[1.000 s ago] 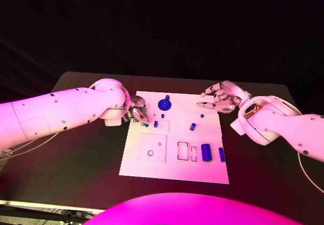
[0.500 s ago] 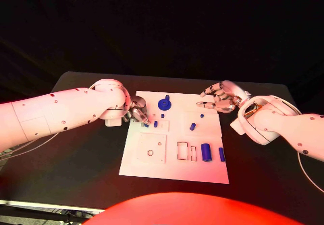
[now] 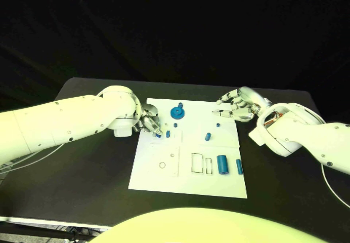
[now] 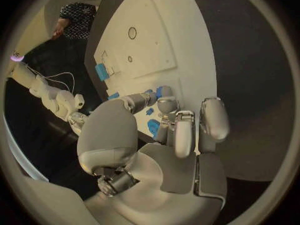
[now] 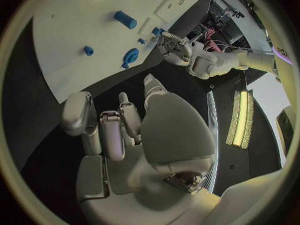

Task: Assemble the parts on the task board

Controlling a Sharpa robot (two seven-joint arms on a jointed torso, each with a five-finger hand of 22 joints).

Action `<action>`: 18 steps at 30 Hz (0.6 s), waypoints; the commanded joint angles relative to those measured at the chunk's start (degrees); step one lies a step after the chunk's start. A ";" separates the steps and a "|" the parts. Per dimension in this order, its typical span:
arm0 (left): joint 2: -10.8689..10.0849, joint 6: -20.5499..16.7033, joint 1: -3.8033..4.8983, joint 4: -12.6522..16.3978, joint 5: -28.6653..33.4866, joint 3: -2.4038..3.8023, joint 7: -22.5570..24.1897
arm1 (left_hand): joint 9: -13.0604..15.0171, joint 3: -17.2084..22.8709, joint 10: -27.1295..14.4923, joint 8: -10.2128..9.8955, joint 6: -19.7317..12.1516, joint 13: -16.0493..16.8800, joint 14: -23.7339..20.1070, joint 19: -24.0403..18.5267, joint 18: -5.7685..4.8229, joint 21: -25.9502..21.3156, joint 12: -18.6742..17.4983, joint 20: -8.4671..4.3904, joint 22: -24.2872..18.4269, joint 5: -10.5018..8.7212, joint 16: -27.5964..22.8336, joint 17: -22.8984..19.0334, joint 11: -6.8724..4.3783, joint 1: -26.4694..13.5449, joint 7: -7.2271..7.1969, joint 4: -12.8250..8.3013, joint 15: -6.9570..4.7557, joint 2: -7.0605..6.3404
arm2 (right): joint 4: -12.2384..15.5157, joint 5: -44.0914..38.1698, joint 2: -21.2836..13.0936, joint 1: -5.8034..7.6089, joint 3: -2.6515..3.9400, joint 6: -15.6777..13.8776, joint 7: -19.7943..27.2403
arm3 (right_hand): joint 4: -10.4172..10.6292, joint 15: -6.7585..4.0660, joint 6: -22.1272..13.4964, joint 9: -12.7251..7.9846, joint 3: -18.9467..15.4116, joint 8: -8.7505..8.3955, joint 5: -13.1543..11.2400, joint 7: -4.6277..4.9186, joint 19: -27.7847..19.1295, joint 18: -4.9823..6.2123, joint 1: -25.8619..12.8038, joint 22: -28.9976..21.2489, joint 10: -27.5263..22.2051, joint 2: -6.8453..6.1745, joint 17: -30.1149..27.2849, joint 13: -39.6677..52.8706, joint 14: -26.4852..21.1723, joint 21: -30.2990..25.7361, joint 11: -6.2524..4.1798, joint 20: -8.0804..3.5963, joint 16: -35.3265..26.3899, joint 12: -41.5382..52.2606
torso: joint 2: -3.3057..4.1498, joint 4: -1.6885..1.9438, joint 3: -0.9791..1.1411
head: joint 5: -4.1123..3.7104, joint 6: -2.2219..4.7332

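Note:
The white task board [image 3: 188,177] lies mid-table. My left hand [image 3: 149,121] is bent down over its far-left part, fingertips closed around a small blue part [image 3: 158,134], also seen between the fingers [image 4: 154,127]. My right hand [image 3: 237,106] hovers over the board's far right corner with its fingers loosely apart and nothing in them. A round blue part [image 3: 177,112] stands at the far edge of the board. Small blue pegs [image 3: 209,136] stand nearby. A thick blue cylinder [image 3: 222,164] and a slim one [image 3: 239,166] lie at the near right.
Black table [image 3: 87,172] surrounds the board on all sides. Rectangular outlines [image 3: 198,163] and a small ring mark [image 3: 162,164] are on the board's near half. My left forearm [image 3: 66,124] crosses the table's left side.

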 commanded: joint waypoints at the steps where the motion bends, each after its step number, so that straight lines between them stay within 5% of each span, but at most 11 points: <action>1: 0.10 -0.51 -0.63 -0.07 -0.52 -0.46 -0.39 | 0.08 3.72 0.31 -0.19 0.20 0.15 5.95 0.59 -1.11 0.46 0.11 0.05 0.21 0.55 0.38 15.09 -0.05 3.02 -0.02 -4.02 -0.48 1.87 | -0.03 -0.24 -0.01 -0.03 0.01 0.12 0.67 | -0.06 -0.41 0.19 -0.05 0.37 0.27 -0.05 -0.18 -0.18 0.78 -0.30 0.00 -0.34 0.50 6.75 0.00 4.00 -0.26 0.06 0.00 -0.32 -0.05 | 0.01 0.02 0.00 | -0.01 0.01; 18: -1.42 -6.58 -1.13 1.64 -1.50 -0.42 0.15 | 0.02 4.68 0.80 -0.15 0.68 0.60 5.95 1.62 -1.44 1.39 0.30 0.03 1.78 1.32 0.38 15.09 -0.08 3.55 -0.02 -4.49 -0.51 2.10 | -0.05 -0.23 -0.06 -0.07 0.01 0.08 0.71 | -0.05 -0.42 0.19 -0.06 0.37 0.29 -0.05 -0.18 -0.17 0.77 -0.35 0.01 -0.31 0.52 6.76 0.03 4.00 -0.26 0.05 0.00 -0.32 -0.02 | -0.01 0.07 -0.04 | -0.04 0.00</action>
